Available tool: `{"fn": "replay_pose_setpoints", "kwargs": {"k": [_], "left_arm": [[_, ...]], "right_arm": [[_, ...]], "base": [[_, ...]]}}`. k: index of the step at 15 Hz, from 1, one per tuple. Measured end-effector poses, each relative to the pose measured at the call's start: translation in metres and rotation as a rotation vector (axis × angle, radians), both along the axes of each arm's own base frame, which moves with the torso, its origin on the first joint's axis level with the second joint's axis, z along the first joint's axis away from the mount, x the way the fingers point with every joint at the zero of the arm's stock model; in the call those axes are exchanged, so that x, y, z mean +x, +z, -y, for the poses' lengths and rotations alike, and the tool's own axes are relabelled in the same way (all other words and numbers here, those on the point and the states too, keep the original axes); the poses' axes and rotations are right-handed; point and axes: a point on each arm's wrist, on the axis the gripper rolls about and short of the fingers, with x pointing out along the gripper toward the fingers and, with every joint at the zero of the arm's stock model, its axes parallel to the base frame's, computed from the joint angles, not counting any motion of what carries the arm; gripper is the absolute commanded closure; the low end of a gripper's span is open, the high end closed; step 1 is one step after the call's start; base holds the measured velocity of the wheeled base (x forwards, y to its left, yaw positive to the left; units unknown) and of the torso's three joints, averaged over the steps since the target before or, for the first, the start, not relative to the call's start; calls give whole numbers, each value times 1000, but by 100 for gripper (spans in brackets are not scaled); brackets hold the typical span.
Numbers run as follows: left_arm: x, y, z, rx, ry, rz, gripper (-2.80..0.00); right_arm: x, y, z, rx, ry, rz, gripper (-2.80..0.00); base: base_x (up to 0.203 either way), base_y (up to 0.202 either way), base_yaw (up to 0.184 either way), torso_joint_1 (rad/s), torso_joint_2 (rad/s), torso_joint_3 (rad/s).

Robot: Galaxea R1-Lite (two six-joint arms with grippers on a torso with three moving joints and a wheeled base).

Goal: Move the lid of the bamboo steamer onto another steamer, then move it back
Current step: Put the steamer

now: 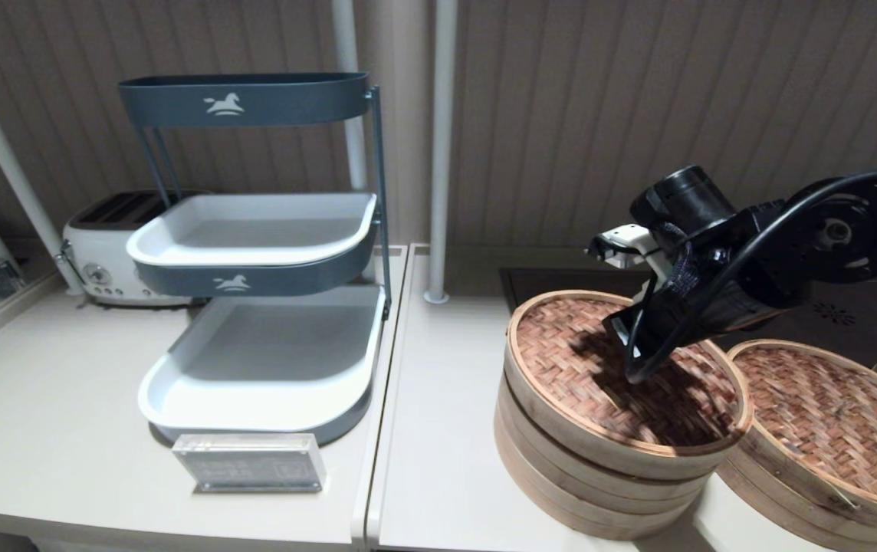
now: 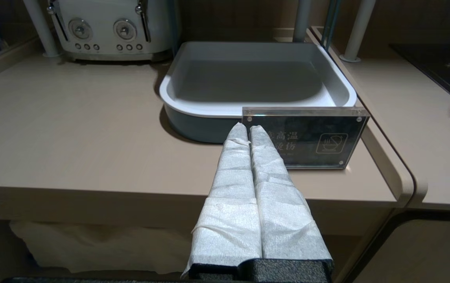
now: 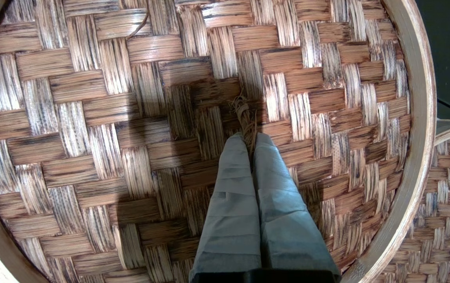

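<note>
The bamboo steamer lid (image 1: 622,376) sits tilted on the taller stacked steamer (image 1: 584,475) at the right part of the tabletop (image 1: 438,429): its near rim overhangs the steamer wall and a dark gap shows beneath it on the left side. The woven top is reddish-brown herringbone inside a pale hoop rim. At its centre is a small frayed knot (image 3: 244,114).

The right gripper (image 3: 248,137) is over the lid's centre, its two cloth-wrapped fingers (image 3: 233,196) pressed together and pinching the knot's fibres between their tips. In the head view the right arm reaches in from the right edge, its dark wrist housing and cable hanging over the lid.

Just beside the lid, to the right, stands the shallower steamer (image 1: 783,498) with its own woven lid (image 1: 829,414) seated on it; the two rims are near or touching, which one cannot be told. A thin sliver (image 1: 837,498) sticks out of its side wall.

The left gripper (image 2: 248,129) is parked low at the tabletop's front edge, well apart from the steamers, white-wrapped fingers closed against each other with nothing between them. Ahead of it stands a clear acrylic sign (image 2: 307,137), then the lowest tray of a three-tier rack (image 1: 254,268). A white toaster (image 1: 109,245) stands behind the rack at the wall.
</note>
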Motion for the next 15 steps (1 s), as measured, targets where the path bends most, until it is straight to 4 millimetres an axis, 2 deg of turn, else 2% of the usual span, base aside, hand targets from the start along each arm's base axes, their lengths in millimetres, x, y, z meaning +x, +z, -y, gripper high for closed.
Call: {"fn": "replay_pose_setpoints", "kwargs": {"k": [8,15], "left_arm": [[0,0,0,0,0,0,0],[0,0,0,0,0,0,0]], "right_arm": [[7,-1,-2,-1,-3,4,0],[0,-10,-4,-13,8,-33,0]], "base": [[0,0,0,0,0,0],[0,0,0,0,0,0]]}}
